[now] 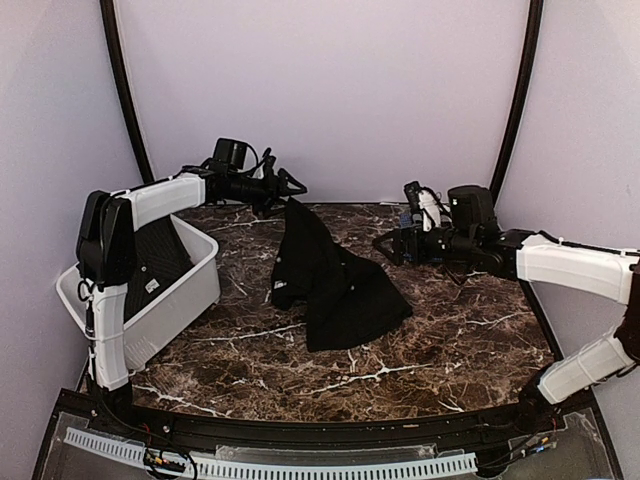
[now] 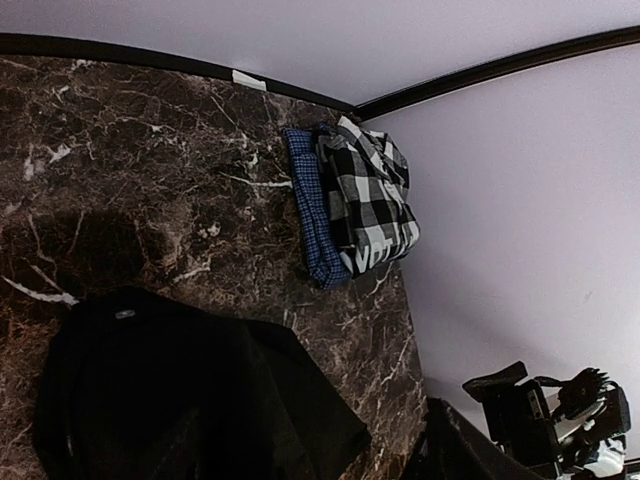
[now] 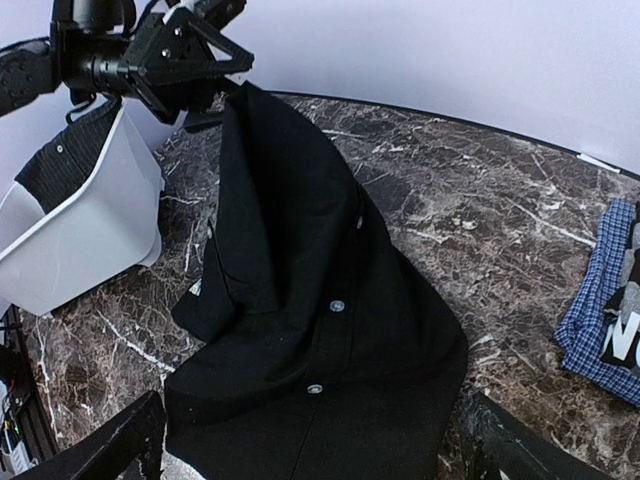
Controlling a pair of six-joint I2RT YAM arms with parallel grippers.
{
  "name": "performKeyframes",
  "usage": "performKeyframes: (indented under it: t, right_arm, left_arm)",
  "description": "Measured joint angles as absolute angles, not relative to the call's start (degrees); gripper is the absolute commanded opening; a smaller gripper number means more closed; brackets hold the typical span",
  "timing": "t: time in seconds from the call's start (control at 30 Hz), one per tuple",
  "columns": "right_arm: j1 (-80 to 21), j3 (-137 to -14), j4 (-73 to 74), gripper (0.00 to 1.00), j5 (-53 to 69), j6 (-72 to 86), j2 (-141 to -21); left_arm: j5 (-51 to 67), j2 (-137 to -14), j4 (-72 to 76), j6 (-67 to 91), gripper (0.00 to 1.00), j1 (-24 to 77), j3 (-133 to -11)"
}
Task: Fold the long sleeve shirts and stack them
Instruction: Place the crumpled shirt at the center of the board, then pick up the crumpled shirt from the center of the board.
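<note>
Pincers both spread: left pincer with raised corner of black shirt between fingers; right pincer over shirt's flat end on table.

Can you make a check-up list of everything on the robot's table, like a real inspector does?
Surface: dark marble table with white veins.
Job's things: black shirt unfolded, its top raised at the left tool, the rest heaped on the table; checked shirt folded near the back wall; dark cloth in the bin, maybe another shirt.
Clutter: white bin at the table's left edge.
Tools: left tool at the black shirt's top, grip unclear; right tool open and empty, beside the shirt.
Cables: wires by the front rail, off the table.
Surroundings: pale walls, black poles.
</note>
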State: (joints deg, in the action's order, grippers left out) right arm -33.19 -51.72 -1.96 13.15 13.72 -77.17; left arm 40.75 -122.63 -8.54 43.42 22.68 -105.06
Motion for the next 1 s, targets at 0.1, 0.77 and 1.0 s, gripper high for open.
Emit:
performKeyframes:
  t: [0.1,0.77,1.0]
  right_arm:
    - [-35.24,-51.44,-1.72,0.99,12.29,13.78,-78.28]
    - [-50.57,-70.26,6.96,0.95,4.6,13.04,-100.77]
    - [-54.17,-80.23,14.04,0.9,-2.68,11.44,-109.19]
  left_arm:
    - [35.29,-119.79,-13.82,38.68,0.77,23.79,-105.41]
    - [9.15,-96.03,-24.29,28.21,0.8,27.79,-86.26]
    - [9.45,-87.09,-22.76,28.34,0.8,29.61,-72.95]
